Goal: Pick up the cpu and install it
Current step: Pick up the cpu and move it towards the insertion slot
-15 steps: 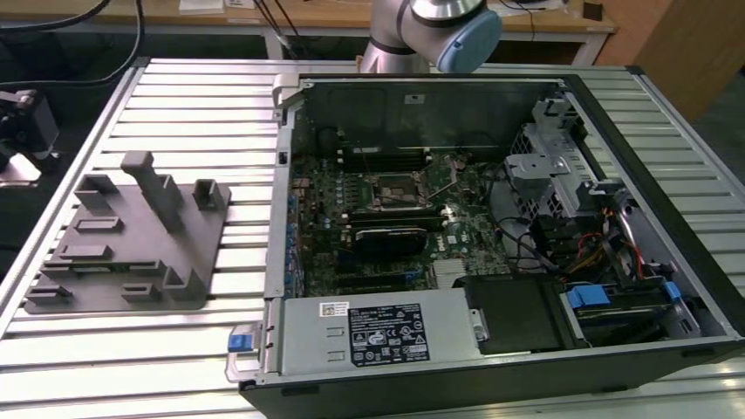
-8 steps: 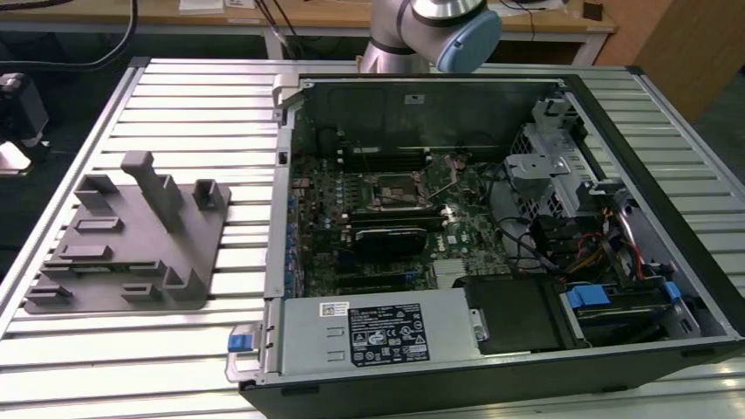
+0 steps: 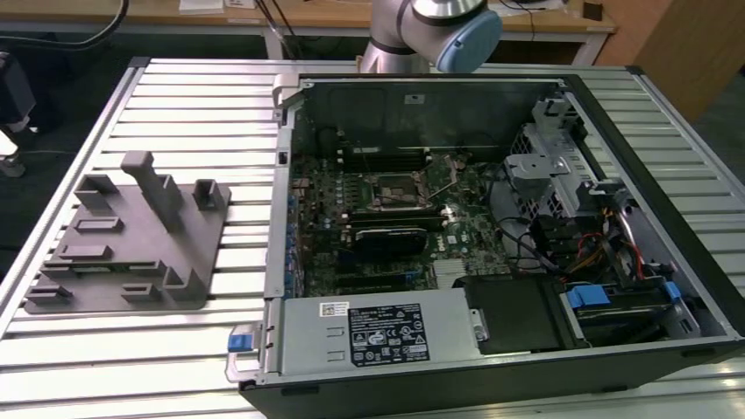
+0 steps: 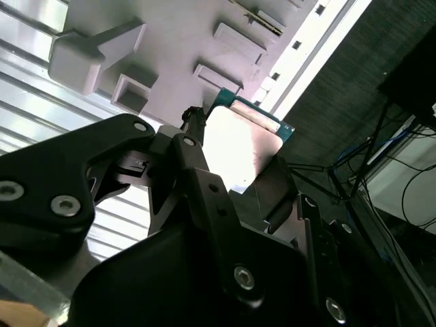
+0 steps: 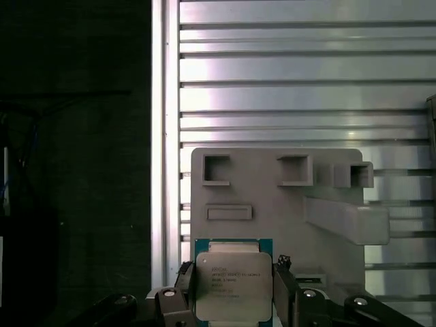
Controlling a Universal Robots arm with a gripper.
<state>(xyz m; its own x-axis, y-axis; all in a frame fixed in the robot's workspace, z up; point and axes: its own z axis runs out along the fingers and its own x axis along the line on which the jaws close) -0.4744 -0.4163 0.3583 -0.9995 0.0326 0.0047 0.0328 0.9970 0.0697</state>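
Gripper (image 5: 233, 306) closed on the cpu (image 5: 231, 283): in both wrist views one black finger (image 5: 182, 289) presses against each of two opposite edges, and the chip sits flat between them. The silver lid faces the camera in the first wrist view, with the thin green rim showing along the top edge. In the second wrist view the cpu (image 4: 238, 143) glares bright between the fingers (image 4: 194, 160) of the gripper (image 4: 235, 174), the green rim visible at its far edge. The chip is held in the air, clear of the grey fixture tray (image 5: 272, 197), which lies well below it on the ribbed metal worktop (image 5: 306, 68). In the exterior view the fixture tray (image 3: 128, 253) rests on the worktop (image 3: 174, 105) toward the exterior view's left, just beside the open computer case (image 3: 652, 218). Inside the case the motherboard socket (image 3: 396, 194) sits near the middle, its retaining frame raised. The power supply (image 3: 372, 332) occupies the near corner. The arm (image 3: 431, 26) shows at the far edge of the worktop, behind the case.
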